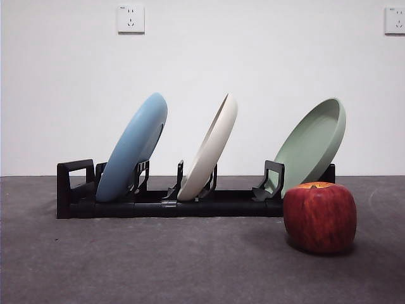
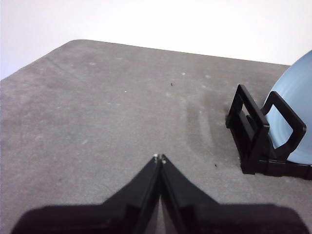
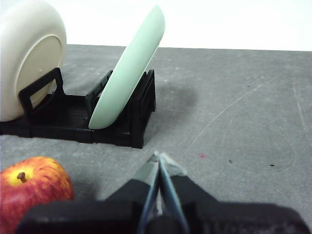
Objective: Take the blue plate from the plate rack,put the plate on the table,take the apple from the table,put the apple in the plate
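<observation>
The blue plate (image 1: 133, 149) leans in the left slot of the black plate rack (image 1: 158, 202); the left wrist view shows its edge (image 2: 292, 102) behind the rack's end piece (image 2: 253, 131). A dark red apple (image 1: 319, 216) stands on the grey table (image 1: 126, 266) in front of the rack's right end, also seen low in the right wrist view as the apple (image 3: 31, 192). My left gripper (image 2: 159, 158) is shut and empty above bare table, off the rack's end. My right gripper (image 3: 160, 157) is shut and empty, beside the apple. Neither arm appears in the front view.
A cream plate (image 1: 210, 149) stands in the rack's middle slot and a pale green plate (image 1: 313, 142) in the right one, just behind the apple. Two wall sockets (image 1: 130, 19) sit high on the white wall.
</observation>
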Controlling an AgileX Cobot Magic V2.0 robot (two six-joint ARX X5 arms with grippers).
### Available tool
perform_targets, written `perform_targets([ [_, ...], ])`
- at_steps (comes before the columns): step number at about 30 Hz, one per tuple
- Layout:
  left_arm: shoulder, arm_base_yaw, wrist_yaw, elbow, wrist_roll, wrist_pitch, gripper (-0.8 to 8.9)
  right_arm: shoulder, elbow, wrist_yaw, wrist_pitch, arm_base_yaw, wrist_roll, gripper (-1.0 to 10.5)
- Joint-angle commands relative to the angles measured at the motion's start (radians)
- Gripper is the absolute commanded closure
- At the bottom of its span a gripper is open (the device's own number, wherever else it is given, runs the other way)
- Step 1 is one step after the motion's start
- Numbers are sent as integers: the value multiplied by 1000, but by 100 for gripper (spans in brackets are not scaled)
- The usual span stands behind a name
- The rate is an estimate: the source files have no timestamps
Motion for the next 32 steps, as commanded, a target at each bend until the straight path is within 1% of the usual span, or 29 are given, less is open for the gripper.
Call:
perform_targets([
  [1,-3,2,3,-14,3,7,815,-2,-10,-4,-10,1,13,946],
  [3,-3,2,22,-14,1,8,815,-2,-10,-3,-10,1,19,946],
  [6,-3,2,22,-14,0,20,815,-2,-10,-3,15,1,32,946],
  [9,-3,2,35,-14,-1,27,815,-2,-9,-3,48,1,157,946],
  [11,-3,2,72,-14,-20,34,816,-2,-9,-3,84,1,231,946],
  [12,-3,2,92,-12,-34,35,817,-2,-8,-3,98,1,256,947],
  [17,-3,2,196,16,-160,33,820,2,31,-5,109,1,399,957],
  [20,7,2,256,41,-219,33,820,30,66,-5,108,1,463,957],
  [23,36,2,314,79,-251,32,820,78,120,-14,85,1,478,957],
  [27,106,2,363,157,-257,16,820,177,223,-54,25,1,476,957],
  [32,243,2,418,289,-252,8,820,330,370,-114,0,1,417,957],
])
